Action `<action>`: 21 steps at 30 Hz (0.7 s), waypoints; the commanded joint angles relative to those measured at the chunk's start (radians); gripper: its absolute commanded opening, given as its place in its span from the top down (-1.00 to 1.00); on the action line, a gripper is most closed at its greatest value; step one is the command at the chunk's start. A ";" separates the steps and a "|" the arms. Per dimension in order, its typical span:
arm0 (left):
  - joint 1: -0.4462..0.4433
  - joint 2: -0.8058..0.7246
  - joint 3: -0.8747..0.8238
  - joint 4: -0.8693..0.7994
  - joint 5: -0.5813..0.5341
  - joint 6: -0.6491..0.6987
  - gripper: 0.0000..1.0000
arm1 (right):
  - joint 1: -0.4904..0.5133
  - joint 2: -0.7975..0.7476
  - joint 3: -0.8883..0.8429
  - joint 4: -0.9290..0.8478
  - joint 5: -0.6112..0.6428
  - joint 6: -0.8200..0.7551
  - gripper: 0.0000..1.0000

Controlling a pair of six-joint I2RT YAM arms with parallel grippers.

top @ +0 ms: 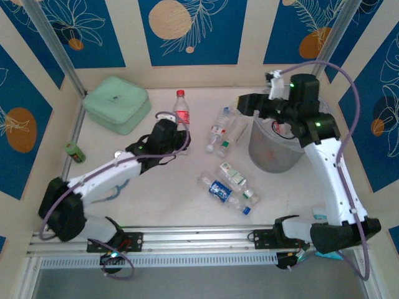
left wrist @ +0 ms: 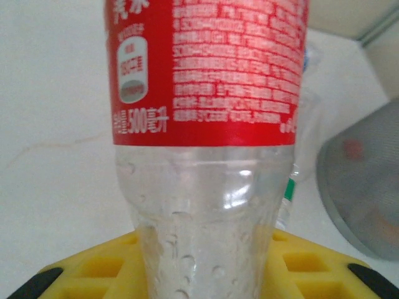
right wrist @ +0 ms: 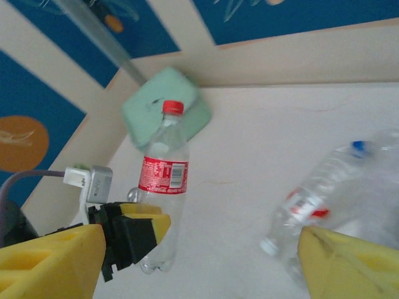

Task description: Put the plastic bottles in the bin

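Your grey bin stands right of centre, with the right gripper by its far rim, fingers spread apart and holding nothing. Your left gripper is clamped on the lower body of the upright red-capped bottle; the other bottles lie loose near the bin.

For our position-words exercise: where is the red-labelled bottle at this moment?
In the top view the red-labelled bottle is held upright in the air left of centre, right of the mint-green case, its lower body between the pads of the left gripper.
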 commanded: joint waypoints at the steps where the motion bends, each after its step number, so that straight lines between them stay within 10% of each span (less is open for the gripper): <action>1: 0.003 -0.120 -0.101 0.109 0.065 0.176 1.00 | 0.091 0.066 0.054 -0.025 0.002 -0.006 -0.60; 21: 0.002 -0.201 -0.259 0.344 0.400 0.195 1.00 | 0.262 0.388 0.113 0.144 -0.119 0.097 -0.59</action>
